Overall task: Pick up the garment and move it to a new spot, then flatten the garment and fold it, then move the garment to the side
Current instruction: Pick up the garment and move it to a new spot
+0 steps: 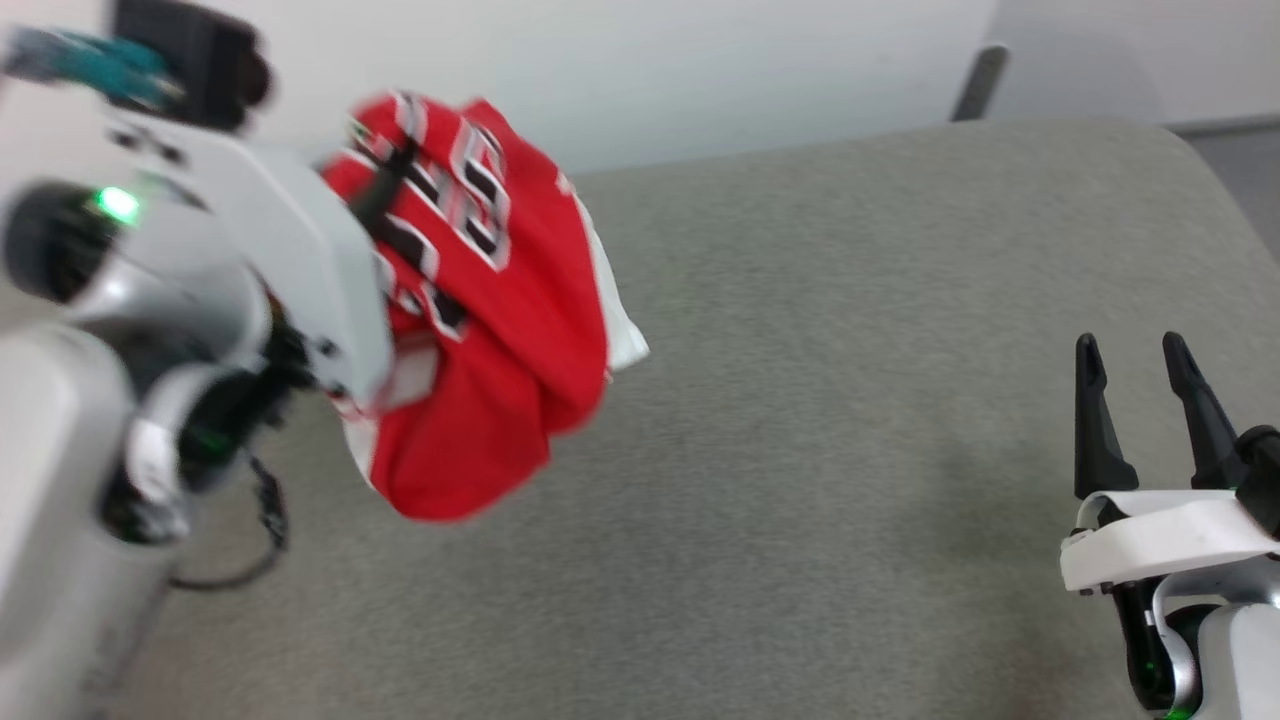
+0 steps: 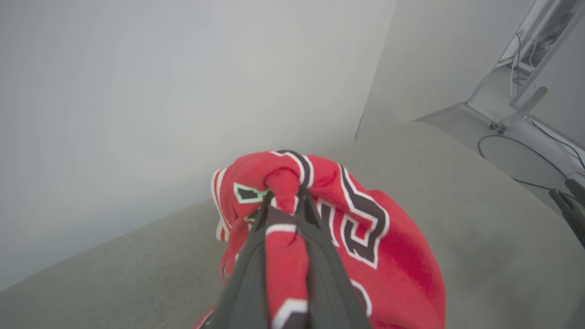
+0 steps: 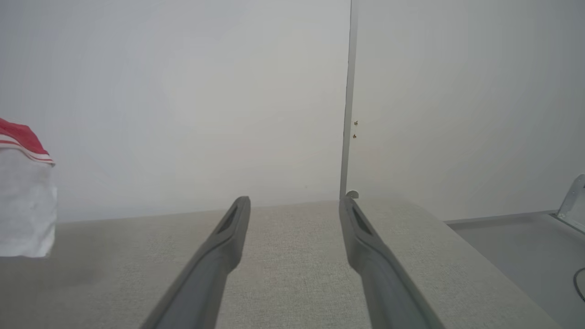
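Note:
The garment, a red jersey with black white-edged lettering and a white sleeve, hangs bunched in the air at the left, above the grey upholstered surface. My left gripper is shut on a fold of it near the top. In the left wrist view the dark fingers pinch red cloth of the garment between them. Low at the right, my right gripper stands open and empty, fingers pointing up. In the right wrist view the right gripper hovers over the surface, and a white sleeve of the garment shows at the left edge.
A pale wall stands behind the grey surface, whose rounded far right corner drops to a grey floor. A metal stand with cables sits on that floor. A dark cable loops under my left arm.

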